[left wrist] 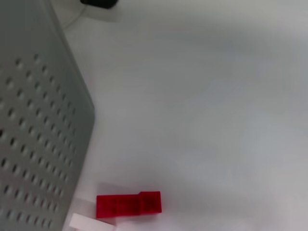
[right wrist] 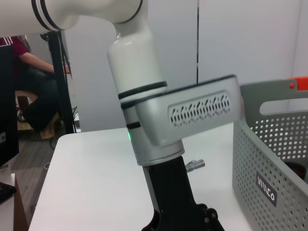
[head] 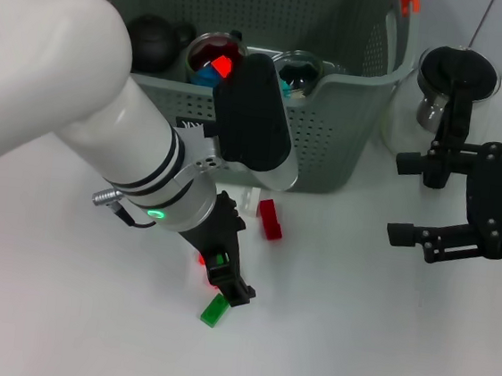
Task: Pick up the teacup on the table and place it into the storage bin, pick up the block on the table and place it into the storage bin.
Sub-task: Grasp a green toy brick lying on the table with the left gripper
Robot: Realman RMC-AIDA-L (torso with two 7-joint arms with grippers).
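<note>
Lying flat: small green block [head: 214, 310]

Storage bin [head: 350, 100]: one, at the far edge of the table [head: 41, 310].
Red blocks [head: 270, 219]: more than one, on the table in front of the bin.
Green blocks [head: 214, 310]: two, nearer the front edge.
White block [head: 250, 199]: one, touching a red one.
Glass pot [head: 446, 87]: one, beside the bin.
Round items in the bin: three can be counted.
Grippers: two.
</note>
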